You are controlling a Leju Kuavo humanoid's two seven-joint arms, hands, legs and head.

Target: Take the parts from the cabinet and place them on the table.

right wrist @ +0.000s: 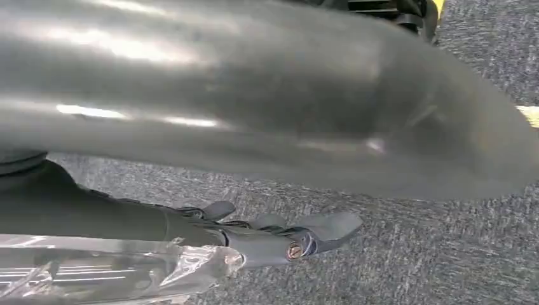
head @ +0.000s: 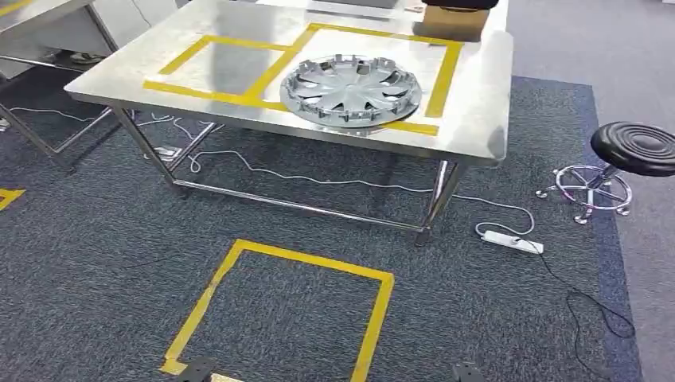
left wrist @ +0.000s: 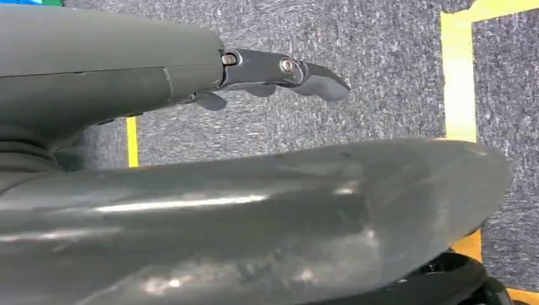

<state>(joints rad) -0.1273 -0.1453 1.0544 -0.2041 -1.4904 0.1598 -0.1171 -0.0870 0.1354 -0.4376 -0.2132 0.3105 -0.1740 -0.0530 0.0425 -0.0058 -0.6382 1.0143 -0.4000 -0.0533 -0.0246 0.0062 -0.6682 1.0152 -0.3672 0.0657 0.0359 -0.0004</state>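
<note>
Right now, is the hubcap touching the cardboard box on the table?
Apart. The head view shows bare steel table and yellow tape between the hubcap and the box.

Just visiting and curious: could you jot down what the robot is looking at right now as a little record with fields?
Table: steel table marked with yellow tape boxes
Part on table: silver wheel cover, lying flat across the near edge of the right tape box
Floor: dark carpet with a yellow tape square
Nearby: black stool, white power strip
Left hand: hanging over carpet, holds nothing
Right hand: hanging over carpet, holds nothing
</note>
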